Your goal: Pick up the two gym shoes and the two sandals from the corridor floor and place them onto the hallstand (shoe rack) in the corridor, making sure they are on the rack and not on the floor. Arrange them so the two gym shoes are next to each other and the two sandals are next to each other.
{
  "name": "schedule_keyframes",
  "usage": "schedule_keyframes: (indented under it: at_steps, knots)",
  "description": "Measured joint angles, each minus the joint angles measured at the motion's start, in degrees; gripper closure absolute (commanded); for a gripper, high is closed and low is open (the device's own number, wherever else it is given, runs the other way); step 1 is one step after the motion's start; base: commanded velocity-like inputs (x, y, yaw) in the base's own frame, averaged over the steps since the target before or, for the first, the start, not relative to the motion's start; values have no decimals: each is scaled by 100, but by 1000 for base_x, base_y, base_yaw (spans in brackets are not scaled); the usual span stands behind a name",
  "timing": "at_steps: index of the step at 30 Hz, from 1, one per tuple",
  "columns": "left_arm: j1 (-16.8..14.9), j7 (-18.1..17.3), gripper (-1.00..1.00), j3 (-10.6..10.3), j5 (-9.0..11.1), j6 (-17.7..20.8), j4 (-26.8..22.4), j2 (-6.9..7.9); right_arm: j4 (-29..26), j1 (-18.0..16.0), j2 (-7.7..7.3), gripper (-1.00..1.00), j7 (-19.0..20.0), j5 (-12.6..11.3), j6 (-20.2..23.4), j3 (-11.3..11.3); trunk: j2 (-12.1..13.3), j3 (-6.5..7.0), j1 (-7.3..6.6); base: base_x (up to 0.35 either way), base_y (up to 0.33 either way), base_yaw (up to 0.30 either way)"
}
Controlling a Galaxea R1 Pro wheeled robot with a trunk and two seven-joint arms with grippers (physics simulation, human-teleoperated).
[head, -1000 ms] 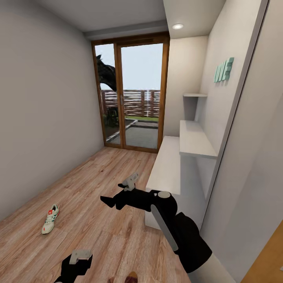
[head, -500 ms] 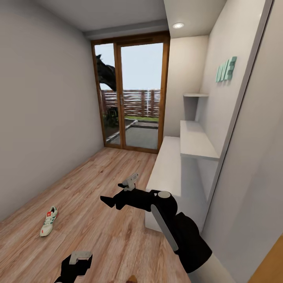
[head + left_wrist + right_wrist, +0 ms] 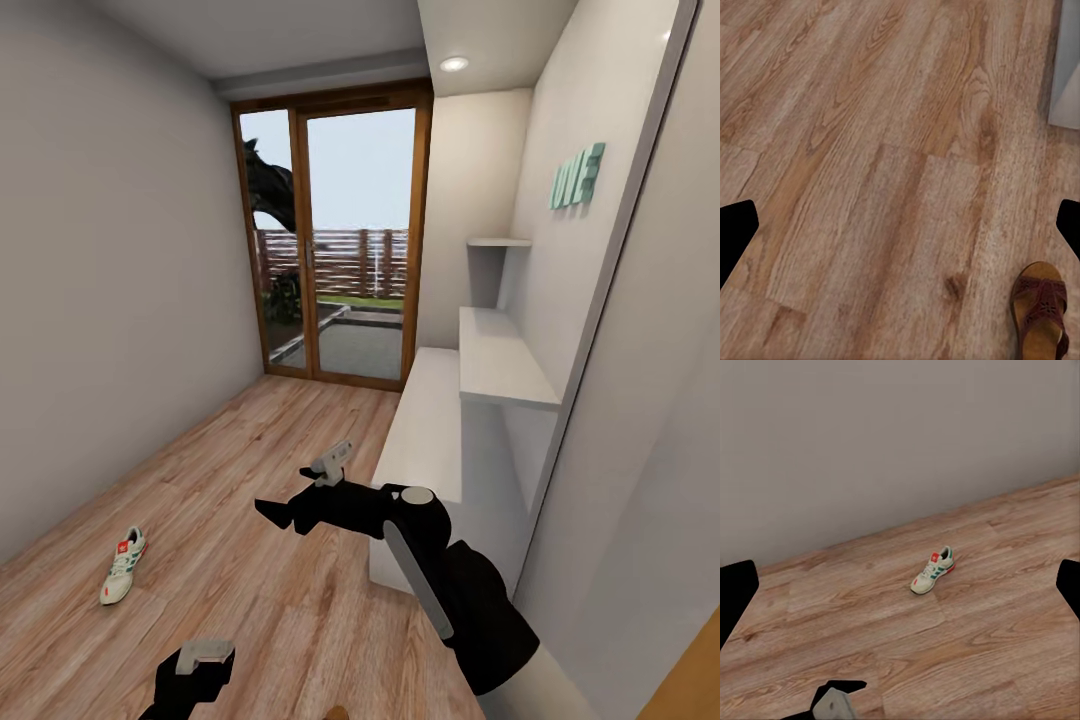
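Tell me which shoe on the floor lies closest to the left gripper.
The brown sandal: it lies just off the left gripper, whereas the white gym shoe rests farther away, by the wall.

My right arm bends at the elbow and reaches leftward across my front, its pincer pointing left with both dark fingers spread wide apart. My left pincer hangs low and near, its fingers likewise parted wide, holding nothing.

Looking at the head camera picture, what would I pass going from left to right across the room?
Gym shoe on the corridor floor → left pincer → right pincer → hallstand bench → green wall letters.
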Motion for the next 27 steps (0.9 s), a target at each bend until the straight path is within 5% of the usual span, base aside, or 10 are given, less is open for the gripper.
schedule_keyframes:
  at_steps: [15,27]
  knots:
    - [12,-1,-100,0,8,-17,7,-2,9,2,0,-100,0,0,0,-5,0,0,0,0,0,0]
    - [7,-3,-100,-7,13,-17,41,-4,3,1,0,-100,0,1,8,-13,-480,-241,263,0,0,0]
